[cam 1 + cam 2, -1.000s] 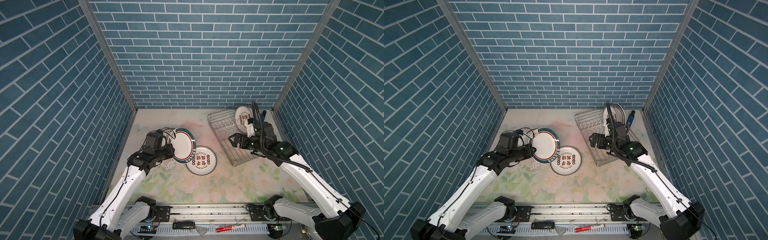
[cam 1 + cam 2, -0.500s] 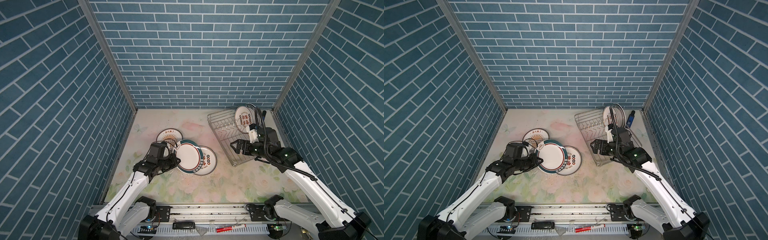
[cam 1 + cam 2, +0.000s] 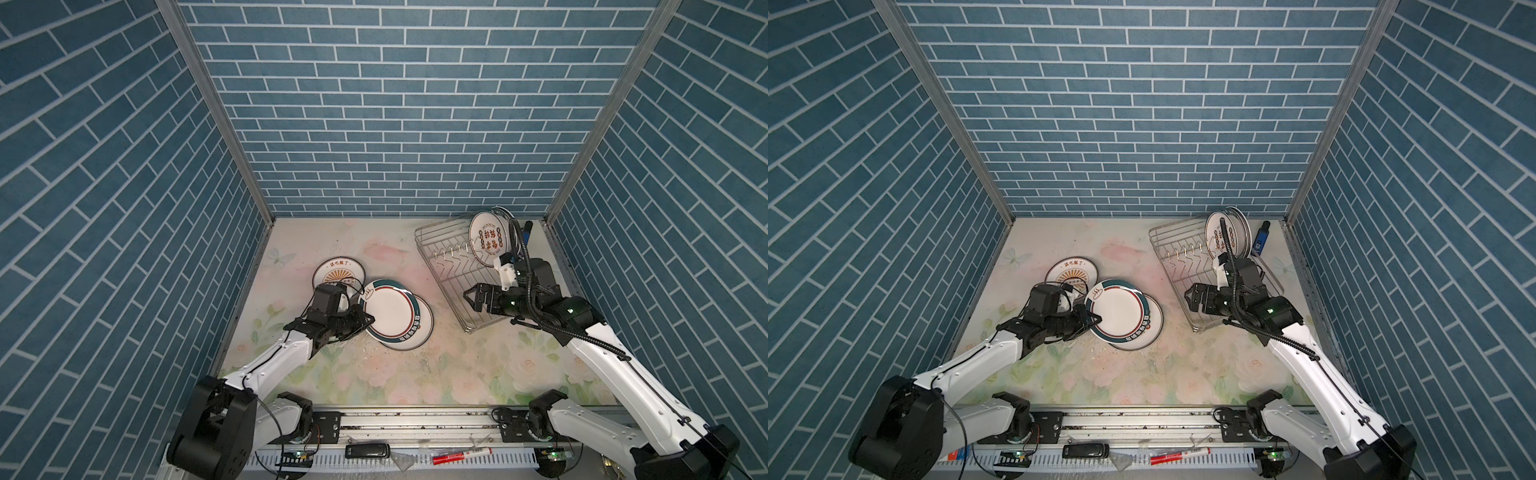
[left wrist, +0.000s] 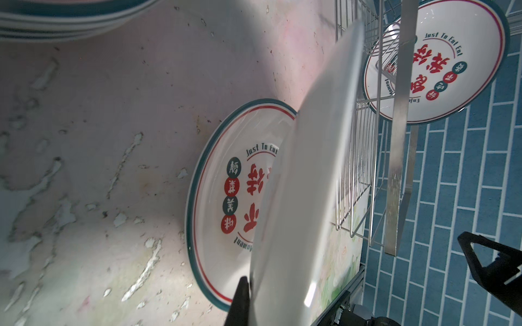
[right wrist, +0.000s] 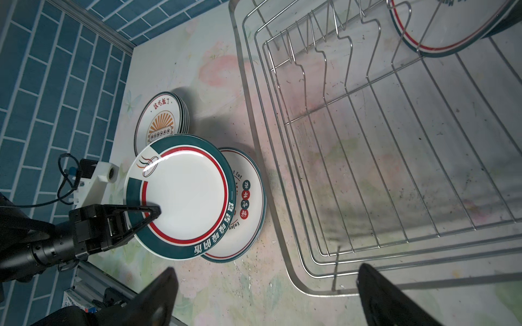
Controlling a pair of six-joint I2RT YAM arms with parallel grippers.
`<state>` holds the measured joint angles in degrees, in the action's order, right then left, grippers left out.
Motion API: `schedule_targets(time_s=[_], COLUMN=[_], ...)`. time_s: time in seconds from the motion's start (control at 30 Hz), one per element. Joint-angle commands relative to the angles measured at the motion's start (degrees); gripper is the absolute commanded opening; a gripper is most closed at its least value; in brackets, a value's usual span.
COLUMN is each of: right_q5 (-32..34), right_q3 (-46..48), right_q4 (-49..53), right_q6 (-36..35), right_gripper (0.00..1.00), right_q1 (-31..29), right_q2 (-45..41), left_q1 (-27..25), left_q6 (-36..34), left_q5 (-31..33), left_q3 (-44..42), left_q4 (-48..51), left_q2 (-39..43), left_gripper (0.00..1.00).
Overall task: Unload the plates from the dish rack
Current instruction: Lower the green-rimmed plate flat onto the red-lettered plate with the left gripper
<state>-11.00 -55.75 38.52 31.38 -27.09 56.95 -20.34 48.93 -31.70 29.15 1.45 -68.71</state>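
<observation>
The left gripper (image 3: 369, 321) was clamped on the rim of a teal-banded plate (image 3: 390, 309), which lay face up and slightly tilted over a red-character plate (image 3: 424, 322) flat on the table (image 3: 457, 365). A sunburst-printed stack (image 3: 338, 269) sat just beside it toward the back wall. The dish rack (image 3: 453, 270) ran lengthwise toward the back-right corner, its racked plates (image 3: 487, 243) upright on edge at the far end. The right gripper (image 3: 469, 298), jaws wide and holding nothing, hovered over the rack's near left rim, with a strip of bare table between rack and laid plates.
</observation>
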Motion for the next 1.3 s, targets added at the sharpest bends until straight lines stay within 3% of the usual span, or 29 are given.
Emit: schedule_targets(time_s=[0.0, 0.7, 0.97, 1.1, 1.27], right_q5=[0.96, 1.03, 1.42, 1.77, 1.76], right_q3=[-0.72, -0.4, -0.25, -0.33, -0.1], right_q4=[3.98, 8.15, 8.05, 8.0, 7.47], right_q6=[-3.02, -3.96, -3.95, -4.12, -4.31], right_gripper=[0.99, 0.99, 0.99, 0.99, 0.99], right_q1=[1.27, 4.12, 4.39, 4.44, 4.57], right_q2=[-1.35, -5.57, -5.5, -5.4, -5.69], left_q1=[-2.07, -3.56, -3.66, -3.68, -4.53], left_q6=[1.04, 1.33, 0.26, -1.03, -3.48], left_q5=[-1.88, -1.34, -0.76, 0.38, 3.4], left_q3=[0.44, 1.24, 1.97, 2.65, 4.99], left_q4=[-8.03, -10.94, -8.13, -5.25, 1.13], left_q2=[-2.46, -9.6, -9.57, -9.1, -8.67], left_gripper=[0.03, 0.13, 0.33, 0.34, 0.45])
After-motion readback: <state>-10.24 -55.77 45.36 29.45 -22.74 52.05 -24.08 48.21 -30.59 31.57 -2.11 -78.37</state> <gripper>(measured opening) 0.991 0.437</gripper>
